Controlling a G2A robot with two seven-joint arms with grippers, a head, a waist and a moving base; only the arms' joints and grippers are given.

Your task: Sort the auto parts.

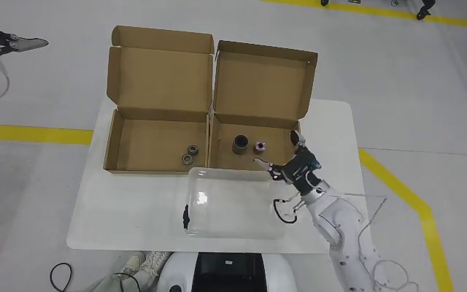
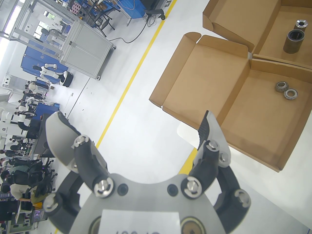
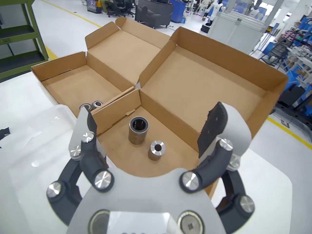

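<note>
Now check the desk (image 1: 95, 212), which is white and carries all items. At its far side you see two open cardboard boxes side by side, walls touching and lids folded back: the left box (image 1: 139, 142) and the right box (image 1: 222, 157). A clear plastic tub (image 1: 233, 219) sits just in front of them, close against their near walls.

Next, locate the right arm (image 1: 339, 230) at the near right of the desk. The right jaws hang above the near right corner of the right box, beside the far right corner of the tub. They are spread wide, with nothing between the pads. The left jaws are off the desk, over the floor beyond the left box and well apart from it. They too are spread wide and hold nothing.

Then find the parts. In the right box a dark steel sleeve (image 3: 138, 130) stands upright, and a shorter silver bush (image 3: 156, 150) stands upright near it, not touching. In the left box a bearing ring (image 2: 280, 86) and a second bearing ring (image 2: 290, 94) lie just beside each other, near the wall shared with the right box.
</note>
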